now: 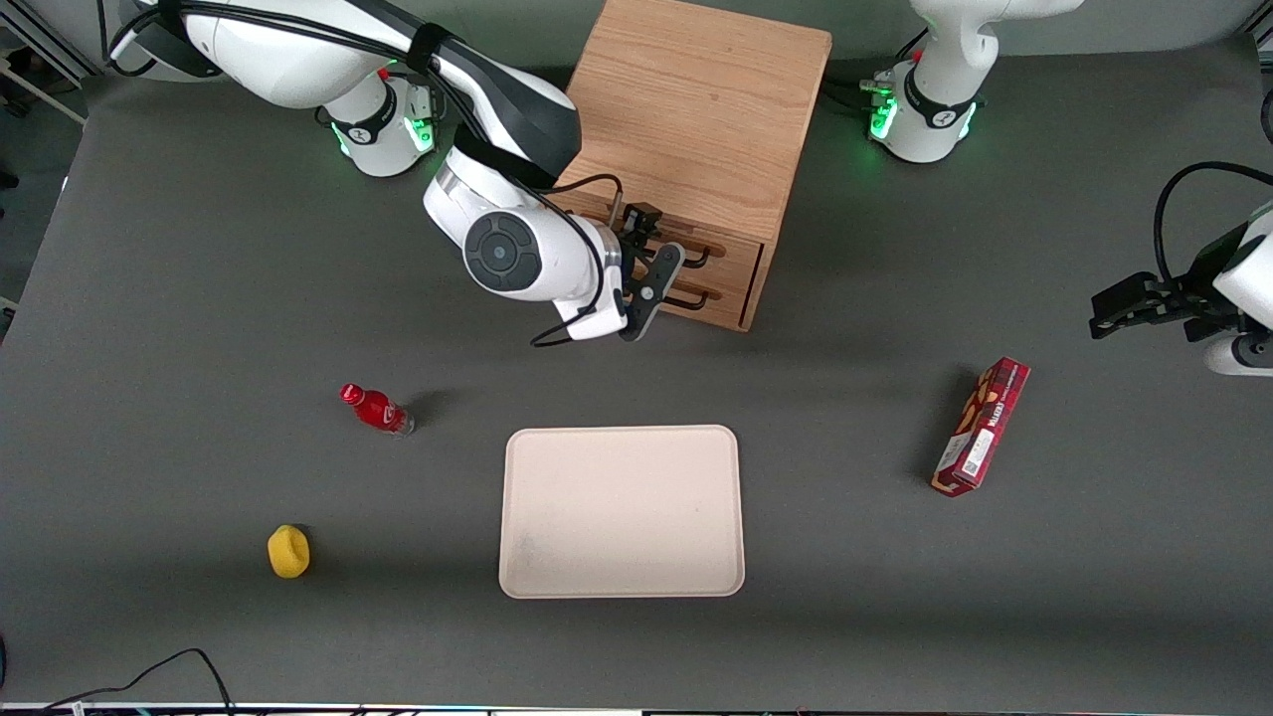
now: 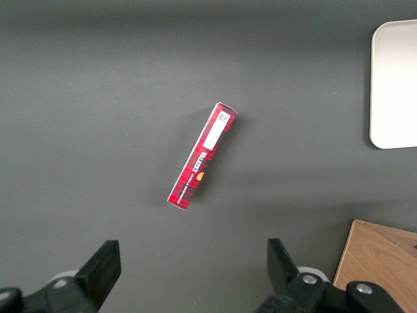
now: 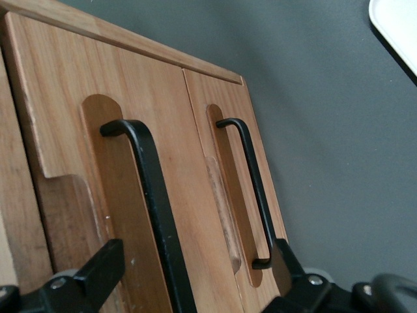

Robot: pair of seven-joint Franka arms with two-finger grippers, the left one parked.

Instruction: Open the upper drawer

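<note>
The wooden cabinet (image 1: 696, 109) stands far from the front camera, its two drawers facing the tray. The upper drawer (image 1: 731, 261) looks shut and has a black bar handle (image 1: 699, 255). The lower drawer's handle (image 1: 696, 296) sits just under it. My right gripper (image 1: 658, 270) is open, right in front of the drawer fronts. In the right wrist view the gripper (image 3: 192, 280) has its two fingers spread on either side of the upper handle (image 3: 153, 195), not touching it. The lower handle (image 3: 251, 176) ends just inside one finger (image 3: 287, 267).
A cream tray (image 1: 622, 512) lies nearer the front camera than the cabinet. A red bottle (image 1: 378, 409) and a yellow object (image 1: 288, 551) lie toward the working arm's end. A red box (image 1: 982, 426) lies toward the parked arm's end and shows in the left wrist view (image 2: 202, 156).
</note>
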